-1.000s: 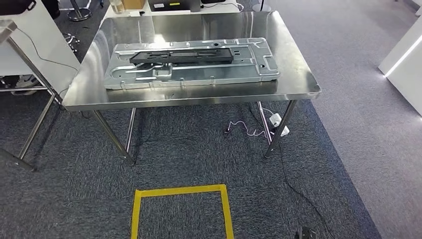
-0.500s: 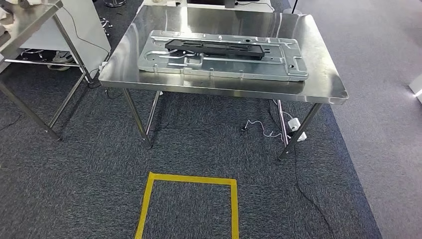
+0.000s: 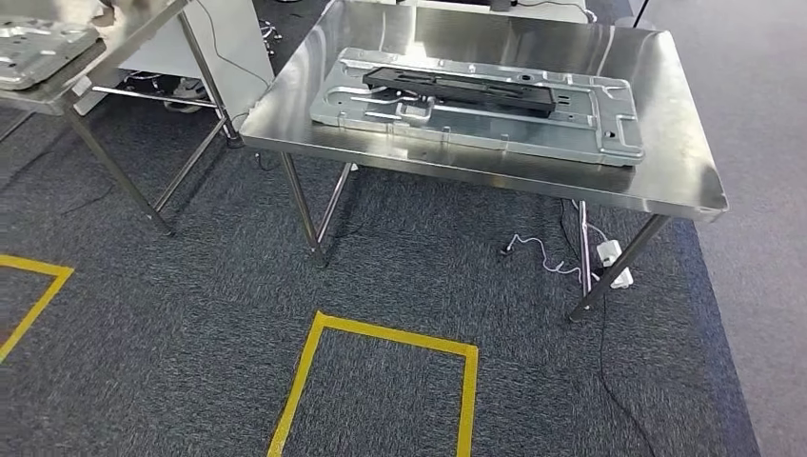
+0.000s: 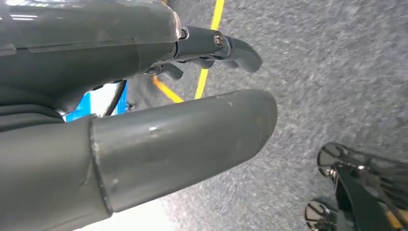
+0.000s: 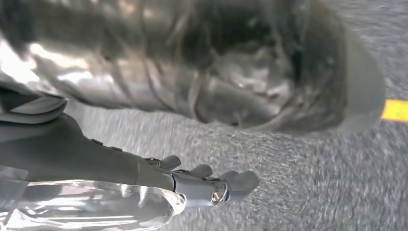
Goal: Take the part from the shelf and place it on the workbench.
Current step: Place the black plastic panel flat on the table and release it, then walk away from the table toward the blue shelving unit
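Part (image 3: 457, 88), a long black bar, is lying flat on a grey metal plate (image 3: 571, 133) on the steel workbench (image 3: 666, 181) in the head view, near the bench's middle and well back from its edges. Lying flat along the plate, it is looking stable, so the placing seems done. A second bench (image 3: 90, 67) is standing off to the robot's left, carrying another grey plate (image 3: 33, 52) at its corner. Yellow tape squares (image 3: 381, 381) are marking spots on the carpet, probably standing places. A cable and white plug (image 3: 614, 262) are trailing under the workbench.

In the left wrist view, the left hand (image 4: 192, 96) is hanging over the carpet, thumb and dark fingers (image 4: 235, 48) apart and gripping nothing; the arm appears to be resting at the robot's side.

In the right wrist view, the right hand (image 5: 192, 185) is likewise hanging over carpet, its fingers stretched out and holding nothing. A blurred silvery shape is sitting above it; I cannot tell what it is.
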Robot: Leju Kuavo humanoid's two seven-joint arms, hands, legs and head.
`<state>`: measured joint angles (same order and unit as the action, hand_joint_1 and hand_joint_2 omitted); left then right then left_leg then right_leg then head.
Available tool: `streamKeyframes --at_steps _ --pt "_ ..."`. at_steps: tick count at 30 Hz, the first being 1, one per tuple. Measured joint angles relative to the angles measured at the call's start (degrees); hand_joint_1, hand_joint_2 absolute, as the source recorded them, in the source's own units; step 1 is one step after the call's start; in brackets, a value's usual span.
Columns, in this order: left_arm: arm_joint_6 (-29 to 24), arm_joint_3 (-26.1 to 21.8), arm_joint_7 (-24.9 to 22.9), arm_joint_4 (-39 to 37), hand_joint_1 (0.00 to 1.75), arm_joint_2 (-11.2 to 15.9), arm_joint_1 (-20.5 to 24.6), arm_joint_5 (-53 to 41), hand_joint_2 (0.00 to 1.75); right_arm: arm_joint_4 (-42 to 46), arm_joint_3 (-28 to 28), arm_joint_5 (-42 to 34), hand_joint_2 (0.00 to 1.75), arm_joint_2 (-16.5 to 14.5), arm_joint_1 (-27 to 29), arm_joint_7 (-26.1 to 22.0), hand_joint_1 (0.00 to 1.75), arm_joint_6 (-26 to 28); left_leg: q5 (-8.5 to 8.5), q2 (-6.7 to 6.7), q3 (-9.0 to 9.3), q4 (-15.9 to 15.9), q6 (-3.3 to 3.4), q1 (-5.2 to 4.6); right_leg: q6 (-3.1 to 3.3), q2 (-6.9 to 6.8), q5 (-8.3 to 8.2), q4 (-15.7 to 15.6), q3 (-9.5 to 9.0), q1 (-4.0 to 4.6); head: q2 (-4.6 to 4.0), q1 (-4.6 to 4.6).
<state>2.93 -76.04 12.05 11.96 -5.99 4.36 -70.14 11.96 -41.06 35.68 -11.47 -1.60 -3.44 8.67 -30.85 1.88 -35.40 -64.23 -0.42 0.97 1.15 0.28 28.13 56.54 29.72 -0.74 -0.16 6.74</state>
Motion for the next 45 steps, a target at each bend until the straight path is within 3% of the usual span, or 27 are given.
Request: streamKeyframes --at_steps 2,3,4,6,8,10,11,12,13,16,18,19,21,23,25,27,29,31,33,34,35,37,39,40,42,43,45 --pt "0.0 0.0 -0.1 0.0 0.00 0.0 0.1 -0.1 0.00 -0.2 1.2 1.0 0.00 0.0 0.1 1.0 0.00 -0.2 -3.52 -1.10 -3.31 -7.4 -0.39 0.03 0.17 -1.56 0.02 0.2 0.35 0.30 0.01 -0.01" --pt "0.0 0.0 -0.2 0.0 0.00 0.1 0.0 -0.2 0.00 -0.3 1.7 1.3 0.00 0.0 0.1 1.4 0.00 -0.2 -3.95 -1.27 -3.99 -9.3 -0.48 0.03 0.22 -2.35 0.07 0.4 0.50 0.41 0.01 -0.01" --pt "0.0 0.0 -0.3 0.0 0.00 0.1 0.0 -0.3 0.00 -0.4 2.1 1.4 0.00 0.0 0.1 1.8 0.00 -0.3 -3.29 -1.43 -3.54 -9.0 -0.47 0.03 0.25 -3.11 0.13 0.5 0.60 0.49 0.01 -0.01" --pt "0.0 0.0 -0.4 0.0 0.00 0.1 -0.2 -0.4 0.00 -0.5 2.7 1.5 0.00 -0.1 0.0 2.1 0.00 -0.3 0.16 -2.71 0.55 -2.1 -0.09 -0.09 0.20 -4.47 0.29 0.8 0.57 0.63 0.01 -0.01" --pt "0.0 0.0 -0.4 0.0 0.00 0.2 -0.1 -0.4 0.00 -0.5 3.2 1.6 0.00 -0.1 0.0 2.3 0.00 -0.4 2.21 -5.54 4.30 4.8 0.73 -0.55 -0.11 -5.59 0.49 1.0 0.44 0.84 0.01 0.01" --pt "0.0 0.0 -0.4 0.0 0.00 0.2 0.0 -0.4 0.00 -0.6 3.6 1.7 0.00 -0.1 -0.1 2.6 0.00 -0.5 2.36 -6.65 4.96 6.7 1.37 -1.06 -0.66 -6.58 0.58 1.1 0.32 0.90 0.01 0.02" --pt "0.0 0.0 -0.4 0.0 0.00 0.3 0.0 -0.4 0.00 -0.7 3.7 1.7 0.00 -0.1 -0.2 2.8 0.00 -0.5 2.62 -5.96 4.84 6.9 1.59 -1.05 -1.00 -7.11 0.62 1.1 0.21 0.92 0.01 0.02" --pt "0.0 0.0 -0.4 0.0 0.00 0.3 0.0 -0.4 0.00 -0.7 3.7 1.7 0.00 -0.2 -0.3 3.1 0.00 -0.6 2.88 -5.31 4.85 7.1 1.89 -0.93 -1.41 -6.86 0.82 1.2 0.10 0.81 0.01 0.02" --pt "0.0 0.0 -0.4 0.0 0.00 0.3 0.0 -0.4 0.00 -0.7 3.8 1.7 0.00 -0.2 -0.3 3.3 0.00 -0.6 3.16 -4.65 4.86 7.3 2.18 -0.74 -1.84 -5.67 1.35 1.7 0.17 0.72 0.01 0.02" --pt "0.0 0.0 -0.4 0.0 0.00 0.3 0.0 -0.5 0.00 -0.7 3.9 1.8 0.00 -0.2 -0.2 4.0 0.00 -0.7 3.89 -2.80 4.52 7.6 2.89 -0.45 -2.78 -0.79 5.93 8.3 3.05 0.26 0.01 0.05" --pt "0.0 0.0 -0.4 0.0 0.00 0.3 0.0 -0.6 0.00 -0.7 3.9 1.9 0.00 -0.2 0.0 4.3 0.00 -0.7 4.11 -1.40 4.07 7.4 3.09 -0.51 -2.99 -0.22 8.33 14.4 5.83 0.08 0.01 0.05" --pt "0.0 0.0 -0.4 0.0 0.00 0.3 0.0 -0.6 0.00 -0.8 4.0 2.0 0.00 -0.2 0.1 4.4 0.00 -0.8 4.17 -0.60 3.93 7.3 3.09 -0.51 -3.02 -0.22 7.97 15.2 6.19 0.02 0.01 0.05" --pt "0.0 0.0 -0.4 0.0 0.00 0.3 -0.1 -0.8 0.00 -0.8 4.1 2.2 0.00 -0.2 0.1 4.4 0.00 -0.9 4.20 1.09 3.83 7.0 2.97 -0.48 -2.81 0.43 4.26 10.3 3.73 -0.11 0.01 0.05" --pt "0.1 0.0 -0.4 0.0 0.00 0.2 0.0 -1.0 0.00 -0.8 4.2 2.4 0.00 -0.1 0.2 4.4 0.00 -0.9 4.23 2.50 3.61 6.6 2.54 -0.48 -2.33 2.70 1.63 3.6 0.61 -0.17 0.01 0.04" --pt "0.1 0.0 -0.4 0.0 0.00 0.2 0.0 -1.0 0.00 -0.8 4.2 2.5 0.00 -0.1 0.1 4.4 0.00 -1.0 4.46 3.54 3.08 6.5 1.74 -0.35 -1.94 3.88 1.46 1.4 -0.17 -0.01 0.00 0.03" --pt "0.1 0.0 -0.4 0.0 0.00 0.2 -0.1 -1.0 0.00 -0.8 4.3 2.5 0.00 -0.1 -0.1 4.4 0.00 -1.0 4.75 4.37 2.61 6.5 0.92 -0.21 -1.41 2.77 1.09 1.0 -0.11 0.00 0.01 0.03" --pt "0.1 0.0 -0.4 0.0 0.00 0.1 -0.1 -1.0 0.00 -0.8 4.4 2.5 0.00 -0.2 -0.2 4.4 0.00 -1.0 3.62 2.75 1.73 5.0 0.37 -0.26 -0.56 1.39 0.66 0.4 -0.27 -0.25 0.01 0.03" --pt "0.1 0.0 -0.4 0.0 0.00 0.1 0.0 -1.1 0.00 -0.8 4.4 2.5 0.00 -0.2 0.0 4.4 0.00 -1.1 -0.05 -0.07 -1.04 -1.0 -0.13 -0.26 0.01 -0.22 0.49 0.2 -0.26 -0.23 0.01 0.01" --pt "0.0 0.0 -0.4 0.0 0.00 0.1 0.0 -1.1 0.00 -0.8 4.5 2.6 0.00 -0.2 0.2 4.4 0.00 -1.3 -3.31 -1.07 -4.27 -8.2 -0.66 -0.13 0.16 -1.91 0.51 0.3 0.00 -0.07 0.01 0.01" --pt "0.0 0.0 -0.4 0.0 0.00 0.1 0.0 -1.2 0.00 -0.8 4.6 2.6 0.00 -0.2 0.2 4.4 0.00 -1.3 -3.52 -1.26 -4.77 -9.6 -0.83 -0.05 0.14 -2.68 0.54 0.3 0.10 -0.03 0.01 0.01" --pt "0.1 0.0 -0.4 0.0 0.00 0.1 -0.1 -1.2 0.00 -0.8 4.6 2.6 0.00 -0.2 0.2 4.4 0.00 -1.4 -2.65 -1.51 -4.08 -8.8 -0.92 0.02 0.08 -3.40 0.59 0.4 0.15 -0.02 0.01 0.01" --pt "0.1 0.0 -0.4 0.0 0.00 0.2 -0.2 -1.3 0.00 -0.8 4.6 2.6 0.00 -0.2 0.1 4.4 0.00 -1.6 0.70 -3.12 0.26 -1.3 -0.85 0.11 -0.26 -4.73 0.82 0.7 0.04 0.01 0.01 0.01" --pt "0.1 0.0 -0.4 0.0 0.00 0.2 0.0 -1.4 0.00 -0.8 4.7 2.6 0.00 -0.2 0.1 4.4 0.00 -1.7 2.70 -4.70 3.78 5.1 -0.30 -0.10 -0.91 -5.85 1.19 1.0 -0.07 0.23 0.01 0.02" --pt "0.0 0.0 -0.4 0.0 0.00 0.2 0.0 -1.5 0.00 -0.8 4.7 2.6 0.00 -0.2 0.0 4.4 0.00 -1.8 2.82 -4.95 4.20 6.2 0.04 -0.25 -1.25 -6.29 1.32 1.1 -0.12 0.36 0.01 0.02" --pt "0.0 0.0 -0.3 0.0 0.00 0.2 -0.2 -1.5 0.00 -0.8 4.7 2.7 0.00 -0.2 -0.3 4.4 0.00 -1.8 2.93 -3.96 3.93 6.3 0.77 -0.41 -1.89 -7.00 1.42 1.1 -0.34 0.42 0.01 0.03" --pt "0.0 0.0 -0.2 0.0 0.00 0.2 -0.3 -1.6 0.00 -0.8 4.7 2.7 0.00 -0.2 -0.5 4.4 0.00 -1.9 3.09 -3.49 3.94 6.5 1.14 -0.34 -2.28 -6.54 1.66 1.3 -0.46 0.30 0.01 0.03" --pt "0.1 0.0 -0.1 0.0 0.00 0.2 -0.3 -1.6 0.00 -0.8 4.7 2.7 0.00 -0.2 -0.5 4.4 0.00 -1.9 3.54 -2.49 4.07 6.9 1.90 -0.09 -2.89 -3.78 3.89 4.0 0.59 0.01 0.01 0.04"
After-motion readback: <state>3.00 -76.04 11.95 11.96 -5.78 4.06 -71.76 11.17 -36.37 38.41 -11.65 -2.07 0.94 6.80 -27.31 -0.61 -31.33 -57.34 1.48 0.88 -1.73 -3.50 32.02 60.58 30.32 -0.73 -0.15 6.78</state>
